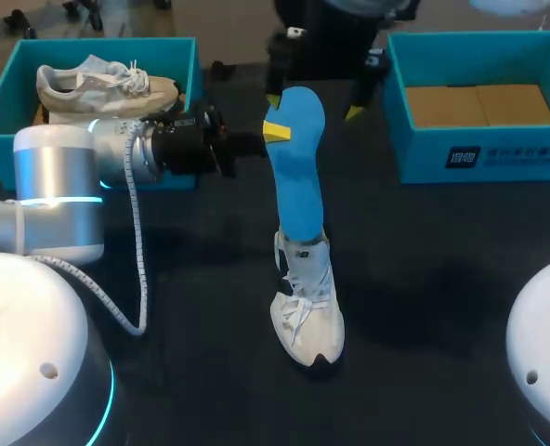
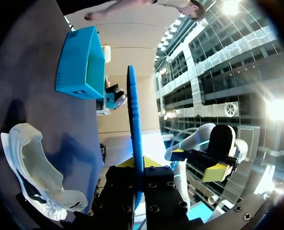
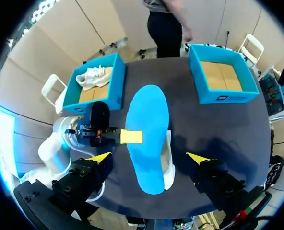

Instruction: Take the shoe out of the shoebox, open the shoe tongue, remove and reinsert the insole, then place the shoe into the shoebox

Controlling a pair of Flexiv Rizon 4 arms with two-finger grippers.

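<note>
The blue insole (image 1: 294,177) is held up over the middle of the table (image 1: 442,260), clamped partway along its length in the left gripper (image 1: 273,130), one yellow pad flat on its upper face. From the left wrist it shows edge-on between the two fingers, reaching out ahead of them. In the head view its lower end overlaps the mouth of the shoe (image 1: 307,311) (whether it touches the shoe, I cannot tell). The white shoe rests on the dark tabletop, toe toward the robot, laces loose.

The right gripper (image 3: 149,157) hangs high above the insole and shoe, fingers spread wide and holding nothing.

The right box (image 1: 479,153), teal with a brown cardboard floor, stands at the far right of the table. The left box (image 1: 1,102) stands at the far left with a second shoe (image 1: 103,88) inside, just behind the left arm's wrist.
</note>
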